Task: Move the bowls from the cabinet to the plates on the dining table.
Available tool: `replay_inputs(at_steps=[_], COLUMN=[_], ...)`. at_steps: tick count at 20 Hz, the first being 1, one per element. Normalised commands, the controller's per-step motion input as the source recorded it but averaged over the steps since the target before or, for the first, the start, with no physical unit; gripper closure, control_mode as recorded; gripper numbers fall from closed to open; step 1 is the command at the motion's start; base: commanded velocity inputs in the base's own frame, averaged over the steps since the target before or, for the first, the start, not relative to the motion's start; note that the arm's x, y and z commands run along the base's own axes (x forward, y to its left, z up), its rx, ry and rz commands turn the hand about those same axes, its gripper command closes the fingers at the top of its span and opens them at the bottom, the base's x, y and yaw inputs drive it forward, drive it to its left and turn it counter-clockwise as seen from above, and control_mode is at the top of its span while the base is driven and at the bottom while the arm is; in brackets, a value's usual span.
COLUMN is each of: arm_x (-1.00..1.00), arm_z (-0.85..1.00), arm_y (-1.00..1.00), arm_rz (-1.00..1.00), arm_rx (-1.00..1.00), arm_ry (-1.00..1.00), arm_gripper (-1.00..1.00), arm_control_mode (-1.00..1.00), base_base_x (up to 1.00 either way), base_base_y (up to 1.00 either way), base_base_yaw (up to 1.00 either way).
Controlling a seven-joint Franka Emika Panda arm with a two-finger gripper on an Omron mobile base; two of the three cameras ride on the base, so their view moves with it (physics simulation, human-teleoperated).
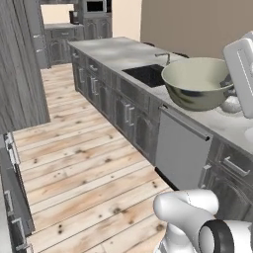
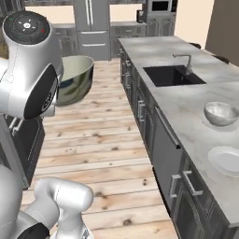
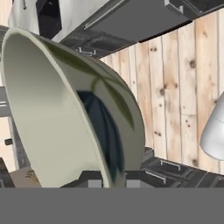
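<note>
- The dining table (image 2: 186, 112), the long marble surface over grey cabinet fronts, ran along the right of the right base view with a dark sink (image 2: 172, 74) set into it; the base stood on the wooden floor (image 1: 84, 168) alongside it, apparently so that the arm could reach across to the place settings.
- The greenish bowl (image 1: 197, 81) was carried high in the air, clear of the surface and of the cabinet fronts, its cream inside showing and its mouth tipped a little to one side. In my judgement that height served to clear the table edge on the way over.
- The marbled bowl (image 2: 221, 113) already sat on the surface on the near side of the sink, resting on a plate whose rim showed beneath it, so one half of the task looked done.
- The empty plate (image 2: 227, 160) lay flat just beside it, nearer the base, bare and presumably meant for the carried bowl.
- The fingers (image 3: 107, 181) were pressed nearly together on the rim of the greenish bowl, pinching its thin wall at the bottom of the hand view. A rim pinch suits a deep bowl too wide to span, though it leaves the bowl hanging off to one side, which would explain the tilt.
</note>
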Motion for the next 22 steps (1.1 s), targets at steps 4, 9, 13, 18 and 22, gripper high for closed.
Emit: replay_inputs(at_steps=[4, 9, 13, 18, 22], arm_x=[0.0, 0.0, 0.0, 0.0, 0.0], arm_z=[0.0, 0.0, 0.0, 0.0, 0.0], arm_y=[0.0, 0.0, 0.0, 0.0, 0.0], arm_rz=[0.0, 0.0, 0.0, 0.0, 0.0], arm_rx=[0.0, 0.0, 0.0, 0.0, 0.0], arm_ry=[0.0, 0.0, 0.0, 0.0, 0.0], arm_gripper=[1.0, 1.0, 1.0, 1.0, 1.0], arm_control_mode=[1.0, 1.0, 1.0, 1.0, 1.0], base_base_x=[0.0, 0.0, 0.0, 0.0, 0.0], base_base_y=[0.0, 0.0, 0.0, 0.0, 0.0], base_base_yaw=[-0.25, -0.25, -0.25, -0.25, -0.25])
